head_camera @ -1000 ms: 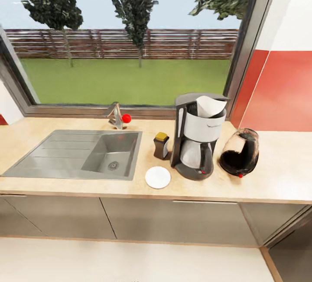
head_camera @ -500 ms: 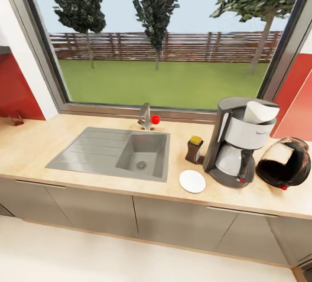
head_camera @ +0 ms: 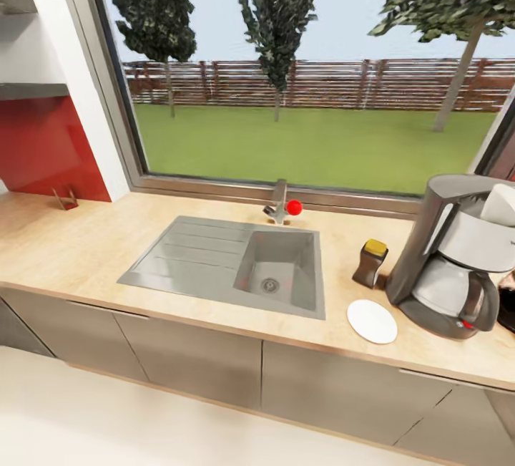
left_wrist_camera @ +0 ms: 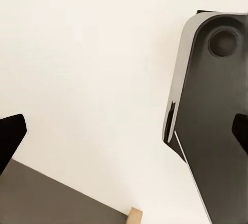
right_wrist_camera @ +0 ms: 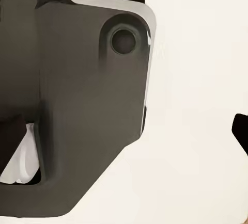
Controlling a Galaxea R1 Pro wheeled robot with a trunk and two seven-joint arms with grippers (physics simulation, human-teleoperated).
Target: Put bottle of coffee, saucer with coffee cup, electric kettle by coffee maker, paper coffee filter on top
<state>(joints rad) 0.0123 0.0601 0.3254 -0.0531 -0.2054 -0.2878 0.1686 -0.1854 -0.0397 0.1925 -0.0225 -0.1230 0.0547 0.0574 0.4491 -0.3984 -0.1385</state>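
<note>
On the beige countertop (head_camera: 71,251) the grey coffee maker (head_camera: 447,265) stands at the right, with the white paper coffee filter (head_camera: 501,205) in its top. The brown bottle of coffee (head_camera: 370,263) with a yellow cap stands just left of it. In front of the bottle the white saucer (head_camera: 372,321) lies bare. A dark sliver of the electric kettle (head_camera: 509,312) shows at the picture's right edge. The coffee cup is out of view. My left gripper (left_wrist_camera: 126,133) and right gripper (right_wrist_camera: 124,133) hang open over pale floor, holding nothing.
A steel sink (head_camera: 236,262) with a faucet (head_camera: 277,202) and red knob sits mid-counter under a wide window. Wall shelves (head_camera: 28,90) hang at the upper left above a red backsplash. A small stand (head_camera: 66,199) sits on the far left counter. Grey cabinets run below.
The head view has swung left, so the sink and coffee station sit further right in the picture and the kettle is almost cut off. The things themselves have not moved.
</note>
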